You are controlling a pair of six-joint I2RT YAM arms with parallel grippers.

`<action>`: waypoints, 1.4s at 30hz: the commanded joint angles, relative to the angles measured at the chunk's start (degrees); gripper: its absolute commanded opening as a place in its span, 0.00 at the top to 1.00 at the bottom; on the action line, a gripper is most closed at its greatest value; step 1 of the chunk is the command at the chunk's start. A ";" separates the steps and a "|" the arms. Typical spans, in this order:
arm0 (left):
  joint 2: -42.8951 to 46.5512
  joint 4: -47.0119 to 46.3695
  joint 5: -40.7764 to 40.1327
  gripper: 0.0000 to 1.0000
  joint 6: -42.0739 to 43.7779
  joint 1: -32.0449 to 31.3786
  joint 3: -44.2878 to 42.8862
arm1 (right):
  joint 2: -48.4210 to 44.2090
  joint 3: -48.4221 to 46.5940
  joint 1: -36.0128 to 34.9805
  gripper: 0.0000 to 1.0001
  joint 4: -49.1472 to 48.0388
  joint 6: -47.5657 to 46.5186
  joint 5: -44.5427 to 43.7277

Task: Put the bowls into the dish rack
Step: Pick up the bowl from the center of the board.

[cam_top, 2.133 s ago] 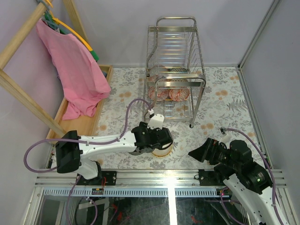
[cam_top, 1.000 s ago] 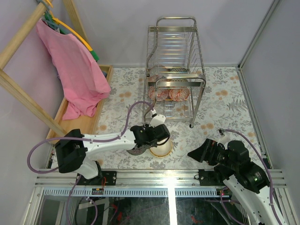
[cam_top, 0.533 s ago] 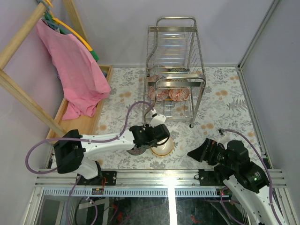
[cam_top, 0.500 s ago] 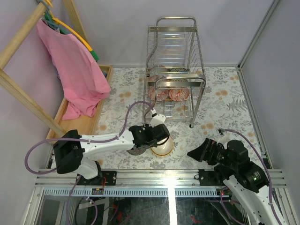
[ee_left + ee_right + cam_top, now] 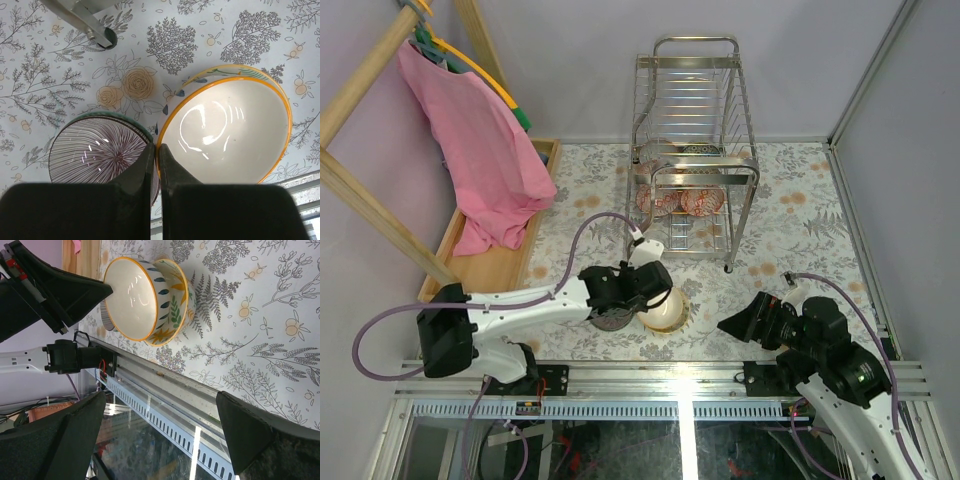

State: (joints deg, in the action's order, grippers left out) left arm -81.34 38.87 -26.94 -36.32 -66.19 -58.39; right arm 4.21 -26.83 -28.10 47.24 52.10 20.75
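Observation:
My left gripper (image 5: 647, 299) is shut on the near rim of a cream bowl (image 5: 663, 311) with an orange rim and leaf pattern. In the left wrist view one finger (image 5: 172, 172) is inside the bowl (image 5: 227, 130) and the other outside it. The bowl (image 5: 145, 297) is tipped up on one side in another patterned bowl. A purple-striped bowl (image 5: 97, 156) sits right beside it (image 5: 611, 320). The chrome dish rack (image 5: 695, 120) stands at the back with red-patterned bowls (image 5: 680, 201) in its lower tier. My right gripper (image 5: 736, 325) is open and empty near the front edge (image 5: 160, 440).
A wooden tray (image 5: 495, 262) lies along the left side, with a pink cloth (image 5: 480, 150) hanging over it from a wooden frame (image 5: 360, 80). One rack foot (image 5: 106, 41) stands close behind the bowls. The table's metal front rail (image 5: 200, 405) runs under my right gripper.
The left jaws have finished closing on the cream bowl's rim, and the bowl has tipped. The left arm's elbow has swung left. The right arm has barely moved.

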 commanded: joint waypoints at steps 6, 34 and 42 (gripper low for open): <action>4.93 1.03 -1.54 1.00 -2.68 -0.03 -2.20 | -1.27 -0.55 0.23 0.01 -1.67 0.92 3.77; 11.51 4.93 -0.71 1.00 -5.46 -1.04 -4.89 | 4.49 1.15 0.19 0.01 -10.24 0.83 5.98; 10.19 5.51 0.55 1.00 -5.96 -1.65 -7.33 | 11.49 -0.96 0.23 0.01 -15.42 -0.66 6.58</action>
State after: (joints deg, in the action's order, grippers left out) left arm -70.72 45.41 -26.65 -40.73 -67.13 -61.47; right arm 12.86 -25.63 -28.10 37.04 52.77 23.77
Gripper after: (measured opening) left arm 0.019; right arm 0.994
